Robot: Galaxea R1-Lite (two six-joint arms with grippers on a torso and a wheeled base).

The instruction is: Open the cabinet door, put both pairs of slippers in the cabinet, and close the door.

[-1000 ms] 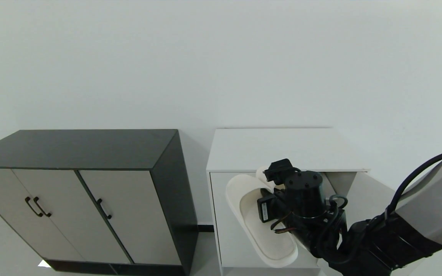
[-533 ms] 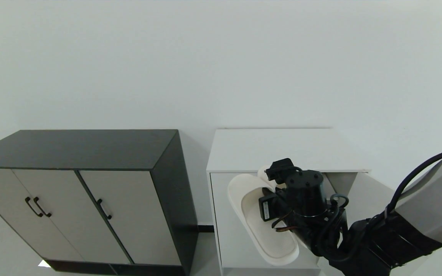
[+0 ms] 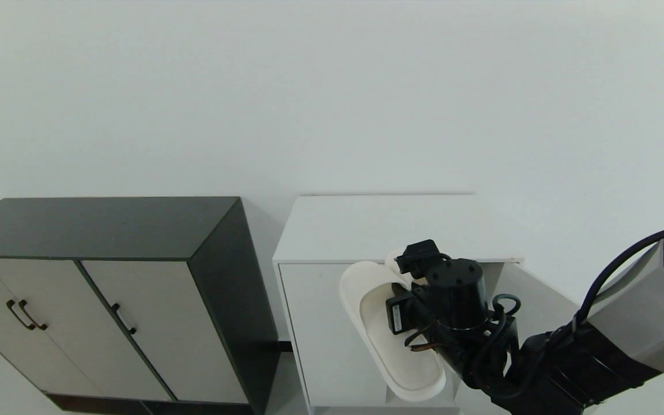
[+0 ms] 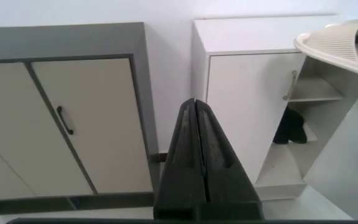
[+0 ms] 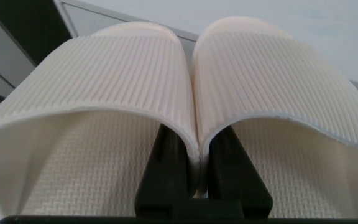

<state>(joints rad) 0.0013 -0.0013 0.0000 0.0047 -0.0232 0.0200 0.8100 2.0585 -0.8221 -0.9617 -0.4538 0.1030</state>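
The right gripper (image 5: 196,180) has its jaws clamped on the pair of cream, ribbed foam slippers (image 3: 389,328), pinching the two inner strap edges together where they meet. The slippers hang side by side in front of the white, flat-topped cabinet (image 3: 378,225), their long axis running away from the wrist, toes leading and raised towards the cabinet, heels lower and nearer the robot. The footbeds have a fine stamped grain and the straps are soft, rounded arches, so the pinch probably flexes them.

The cabinet's right door (image 3: 531,285) stands swung open. The opening lies ahead of the jaws and a little to the robot's right, so I judge the next move to be a toe-first push onto a shelf (image 4: 316,93). A dark item (image 4: 289,127), possibly the other pair, sits lower inside.

The left gripper (image 4: 196,143), jaws pressed together and holding nothing, hangs farther back, so the right arm is nearer. The black-topped cabinet with grey doors (image 3: 95,230) stands just beside the white one
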